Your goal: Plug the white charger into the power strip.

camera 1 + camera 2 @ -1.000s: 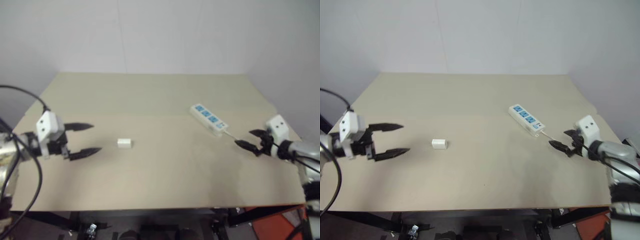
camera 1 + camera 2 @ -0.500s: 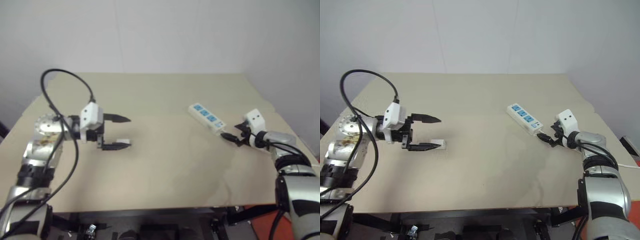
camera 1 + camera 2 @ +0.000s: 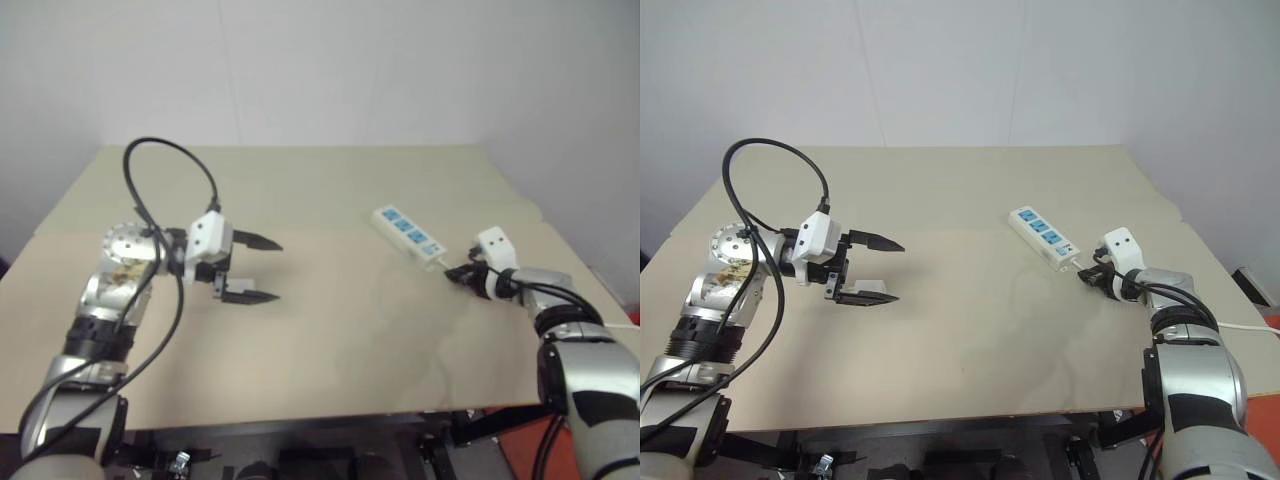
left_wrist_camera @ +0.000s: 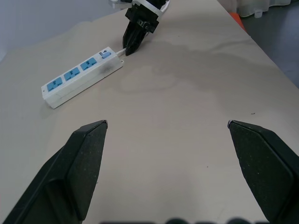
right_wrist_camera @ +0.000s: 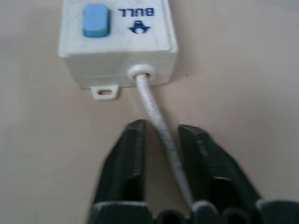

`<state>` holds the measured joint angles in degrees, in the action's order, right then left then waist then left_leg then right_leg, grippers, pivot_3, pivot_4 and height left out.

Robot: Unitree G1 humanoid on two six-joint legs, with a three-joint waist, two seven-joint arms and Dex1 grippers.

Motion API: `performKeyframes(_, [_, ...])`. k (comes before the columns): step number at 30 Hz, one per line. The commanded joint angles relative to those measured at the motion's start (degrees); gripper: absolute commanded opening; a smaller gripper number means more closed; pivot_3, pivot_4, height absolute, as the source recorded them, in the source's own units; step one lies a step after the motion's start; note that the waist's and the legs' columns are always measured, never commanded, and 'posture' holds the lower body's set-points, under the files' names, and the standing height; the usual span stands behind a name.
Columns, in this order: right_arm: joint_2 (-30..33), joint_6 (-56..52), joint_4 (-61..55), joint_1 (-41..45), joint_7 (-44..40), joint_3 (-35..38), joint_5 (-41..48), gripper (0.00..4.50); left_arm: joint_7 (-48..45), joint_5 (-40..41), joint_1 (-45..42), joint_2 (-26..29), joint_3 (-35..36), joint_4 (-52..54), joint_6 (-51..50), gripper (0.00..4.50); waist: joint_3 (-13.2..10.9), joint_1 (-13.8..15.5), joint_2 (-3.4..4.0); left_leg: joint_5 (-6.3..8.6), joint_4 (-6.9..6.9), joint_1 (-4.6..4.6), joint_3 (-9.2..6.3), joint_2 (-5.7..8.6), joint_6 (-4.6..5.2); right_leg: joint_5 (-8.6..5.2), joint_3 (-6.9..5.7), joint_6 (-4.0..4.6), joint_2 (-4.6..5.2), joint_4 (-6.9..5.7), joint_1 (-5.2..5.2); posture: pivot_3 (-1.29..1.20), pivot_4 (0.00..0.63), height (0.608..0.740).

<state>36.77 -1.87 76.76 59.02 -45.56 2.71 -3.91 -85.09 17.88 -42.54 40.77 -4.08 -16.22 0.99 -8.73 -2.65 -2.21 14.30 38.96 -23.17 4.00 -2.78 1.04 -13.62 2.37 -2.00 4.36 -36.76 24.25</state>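
Between the wide-spread fingers of the left gripper [image 3: 883, 270], close against the lower one, the white charger [image 3: 869, 286] is seen on the table [image 3: 970, 330]. Beside the power strip [image 3: 1044, 238], its cord [image 5: 160, 135] is between the closing fingers of the right gripper [image 5: 161, 140].

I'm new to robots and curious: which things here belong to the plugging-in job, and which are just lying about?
Part of the job: charger, power strip, its cord, left end effector open at the charger, right end effector on the cord.
Just there: table, only a support.
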Motion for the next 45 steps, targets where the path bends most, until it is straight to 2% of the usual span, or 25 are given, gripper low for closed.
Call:
performKeyframes(1, [0.4,-0.77,-0.2,1.15,-1.29,0.25,-0.59,0.03,-0.16,0.07,-0.19,0.9,0.9,0.94,0.94,4.5,0.0,0.01,0.0,0.0,0.0,0.0,0.0,0.0,0.0,0.0,0.0,0.0,0.0,0.0,0.0,0.0,0.15,0.74])
performKeyframes(6, [0.44,4.05,-1.08,0.16,-2.59,-0.82,-2.26,0.01,0.24,0.06,0.65,0.91,0.93,1.47,1.11,4.5,0.0,0.02,0.0,0.0,0.0,-0.01,-0.01,0.0,0.0,0.0,0.0,0.0,0.0,0.0,0.0,0.0,0.15,0.74])
performKeyframes(15, [-1.56,15.39,-10.98,-7.26,-15.98,-0.81,0.96,0.01,1.98,0.08,2.35,2.02,2.07,2.29,1.18,4.5,0.0,-0.11,0.0,0.0,-0.01,0.0,-0.02,-0.02,0.0,0.0,0.0,-0.01,-0.01,-0.03,0.01,0.0,0.15,0.74])
performKeyframes(23, [0.71,11.62,-38.02,-26.76,-20.21,-0.49,6.27,0.01,2.96,0.79,3.81,3.07,2.76,3.82,0.22,4.5,0.0,0.47,0.0,0.0,0.01,-0.01,-0.07,-0.03,0.01,0.0,-0.03,-0.01,0.0,-0.19,-0.03,0.0,0.15,0.74])
performKeyframes(29, [0.51,6.08,-45.25,-31.63,-15.57,0.07,7.74,0.01,2.97,0.36,3.27,2.8,2.24,3.14,0.31,4.5,0.0,0.89,0.0,0.0,0.07,0.1,-0.06,0.0,0.01,0.0,-0.04,-0.01,0.0,-0.02,-0.1,0.0,0.15,0.74])
performKeyframes(35, [-0.33,4.98,-49.27,-32.96,-15.32,0.78,11.25,1.84,3.22,-0.21,2.63,2.22,1.54,2.73,0.38,4.5,0.0,1.05,0.0,0.01,0.06,0.06,-0.06,0.0,0.01,0.0,-0.01,-0.01,-0.01,-0.01,-0.09,0.0,0.15,0.74])
performKeyframes(42, [-1.16,4.4,-53.79,-36.28,-12.95,4.61,16.84,4.31,3.89,0.44,3.63,2.61,2.2,4.1,-0.2,4.5,0.0,1.68,0.0,0.01,0.07,0.03,-0.06,0.01,0.01,0.0,-0.02,-0.01,-0.01,0.0,-0.06,0.0,0.15,0.74])
performKeyframes(43, [-1.38,4.01,-54.67,-37.06,-12.95,5.25,18.15,4.46,3.88,0.54,3.88,2.77,2.31,4.28,-0.27,4.5,0.0,1.79,0.0,0.01,0.07,0.02,-0.05,0.01,0.01,0.0,-0.02,-0.01,0.0,0.0,-0.06,0.0,0.15,0.74])
performKeyframes(45, [-1.94,3.46,-56.79,-38.77,-12.75,6.17,20.13,4.46,3.96,0.68,4.2,2.99,2.5,4.39,-0.39,4.5,0.0,1.84,0.0,0.01,0.07,0.02,-0.05,0.01,0.01,0.0,-0.02,-0.01,0.0,0.0,-0.06,0.0,0.15,0.74])
